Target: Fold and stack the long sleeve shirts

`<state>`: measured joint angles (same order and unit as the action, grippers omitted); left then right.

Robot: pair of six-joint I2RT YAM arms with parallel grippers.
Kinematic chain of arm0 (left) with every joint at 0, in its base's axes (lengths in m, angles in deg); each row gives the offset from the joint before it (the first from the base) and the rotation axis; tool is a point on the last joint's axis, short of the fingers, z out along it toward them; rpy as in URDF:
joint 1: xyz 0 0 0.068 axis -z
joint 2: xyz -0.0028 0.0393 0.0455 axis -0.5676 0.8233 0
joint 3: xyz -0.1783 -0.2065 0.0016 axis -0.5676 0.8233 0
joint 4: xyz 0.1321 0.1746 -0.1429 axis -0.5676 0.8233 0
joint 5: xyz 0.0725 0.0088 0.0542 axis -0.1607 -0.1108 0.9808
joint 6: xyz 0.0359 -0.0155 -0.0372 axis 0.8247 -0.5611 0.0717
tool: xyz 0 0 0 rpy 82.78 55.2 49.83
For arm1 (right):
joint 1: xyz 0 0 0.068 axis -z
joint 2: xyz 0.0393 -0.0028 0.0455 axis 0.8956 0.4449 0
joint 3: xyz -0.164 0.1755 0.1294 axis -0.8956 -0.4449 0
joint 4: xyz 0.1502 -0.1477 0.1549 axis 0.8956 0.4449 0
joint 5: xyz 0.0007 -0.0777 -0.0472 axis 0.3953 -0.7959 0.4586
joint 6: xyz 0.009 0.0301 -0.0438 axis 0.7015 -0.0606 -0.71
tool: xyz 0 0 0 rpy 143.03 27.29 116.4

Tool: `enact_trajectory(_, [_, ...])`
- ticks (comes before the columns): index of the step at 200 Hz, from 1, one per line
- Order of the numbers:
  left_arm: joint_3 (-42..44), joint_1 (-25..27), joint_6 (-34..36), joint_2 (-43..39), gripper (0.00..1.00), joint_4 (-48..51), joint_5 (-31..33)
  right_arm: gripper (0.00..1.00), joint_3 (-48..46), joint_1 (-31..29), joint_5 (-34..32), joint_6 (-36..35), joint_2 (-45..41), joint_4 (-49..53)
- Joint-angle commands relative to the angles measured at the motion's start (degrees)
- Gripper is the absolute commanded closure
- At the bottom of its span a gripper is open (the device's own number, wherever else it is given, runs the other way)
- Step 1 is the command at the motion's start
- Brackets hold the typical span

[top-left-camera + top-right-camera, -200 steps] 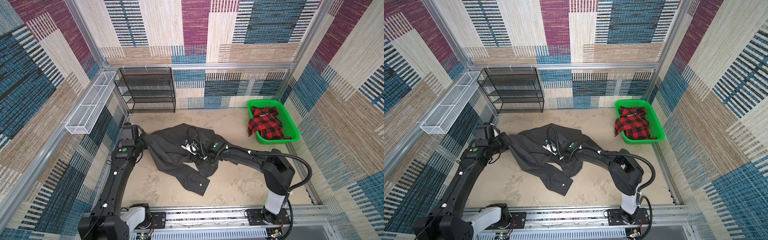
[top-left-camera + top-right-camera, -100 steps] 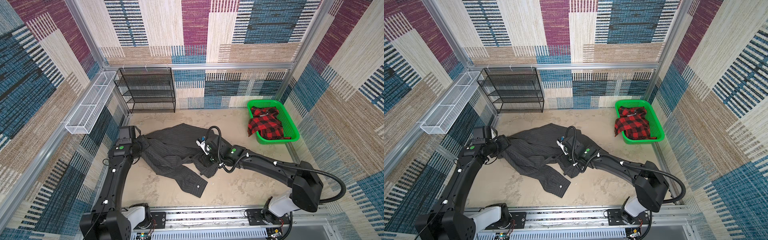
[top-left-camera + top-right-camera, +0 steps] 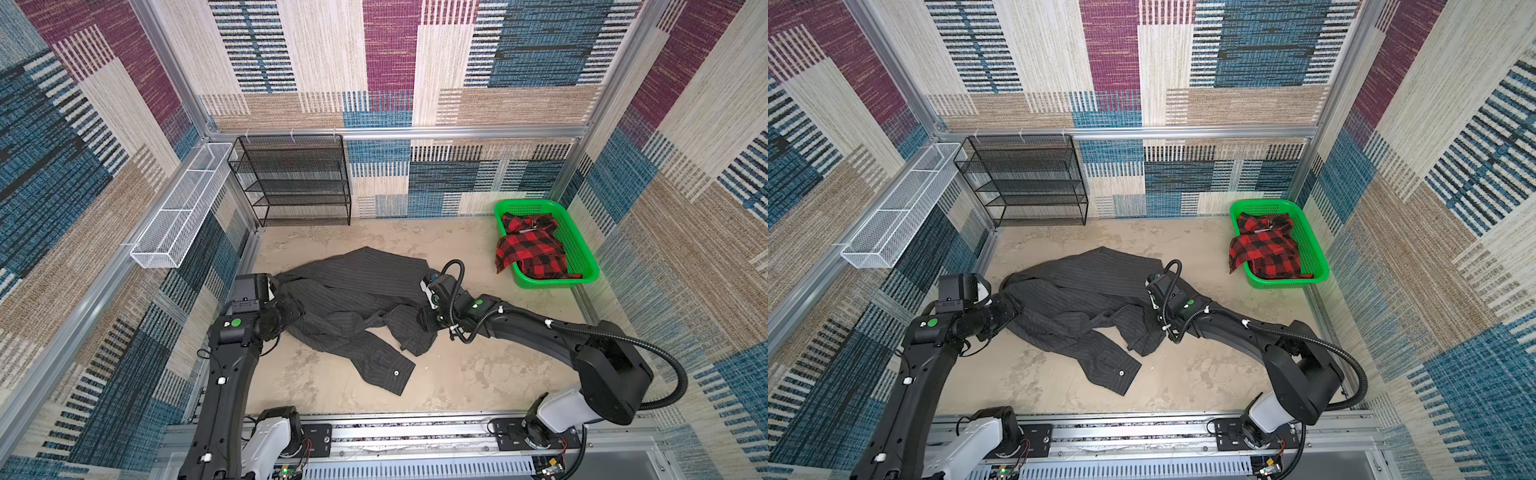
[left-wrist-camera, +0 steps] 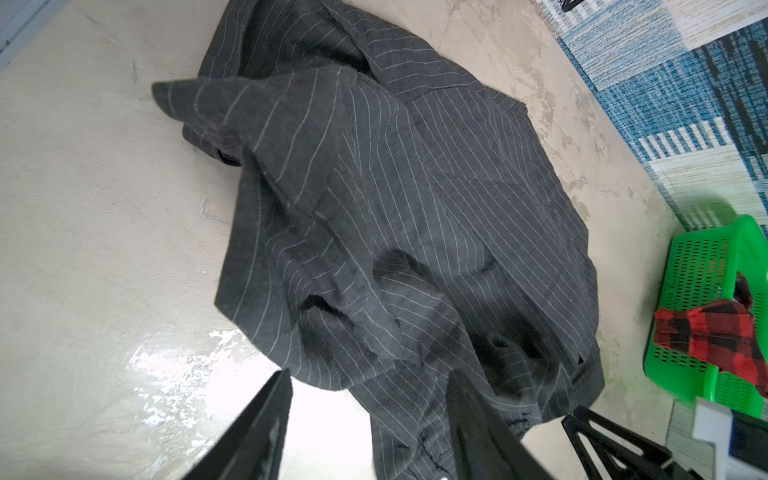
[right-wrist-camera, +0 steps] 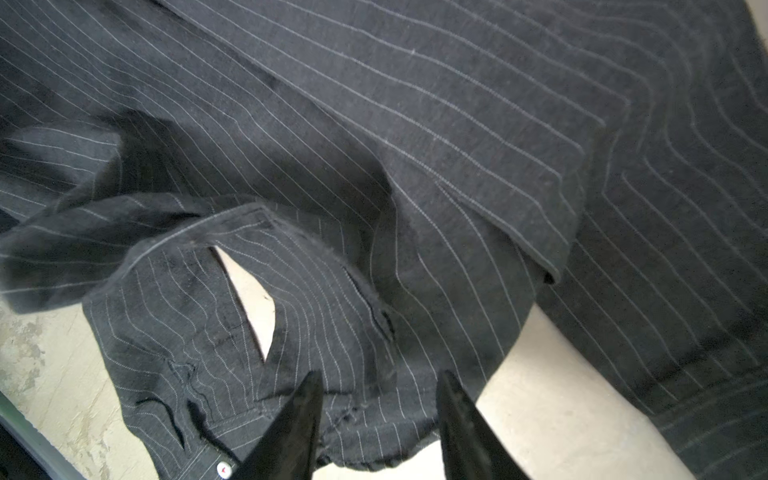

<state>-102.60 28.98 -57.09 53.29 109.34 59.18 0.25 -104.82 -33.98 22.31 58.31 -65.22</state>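
grey shirt (image 3: 353, 299): crumpled on tabletop (image 3: 457, 374), long axis claw to claw | checked shirt (image 3: 530, 249): in basket (image 3: 548, 284) (right arm nearer) | left claw (image 4: 370, 386): parted, empty, at left edge | right claw (image 5: 380, 382): parted, straddling hem, ungripped

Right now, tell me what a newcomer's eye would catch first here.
The dark pinstriped shirt sprawls crumpled across the middle of the table, with the left gripper and right gripper open at its opposite edges. At the far right, the bright green basket holds the red-and-black check shirt, part of it hanging over the rim.
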Motion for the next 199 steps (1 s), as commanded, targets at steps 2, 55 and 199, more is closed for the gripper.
enact_trajectory(2, [0.9,-0.1,-0.8,-1.4,0.37,2.9,0.5,0.56,-0.2,0.0,3.8,-0.7,0.9,-5.1])
enact_trajectory(55, [1.8,-0.1,-1.1,-1.5,0.38,3.5,1.1,0.72,-3.2,0.0,6.1,-0.4,-0.1,-8.7])
enact_trajectory(199, [4.0,-0.7,-3.9,-2.6,0.36,2.7,-1.1,0.96,-0.4,6.5,-5.4,-8.7,-13.6,5.6])
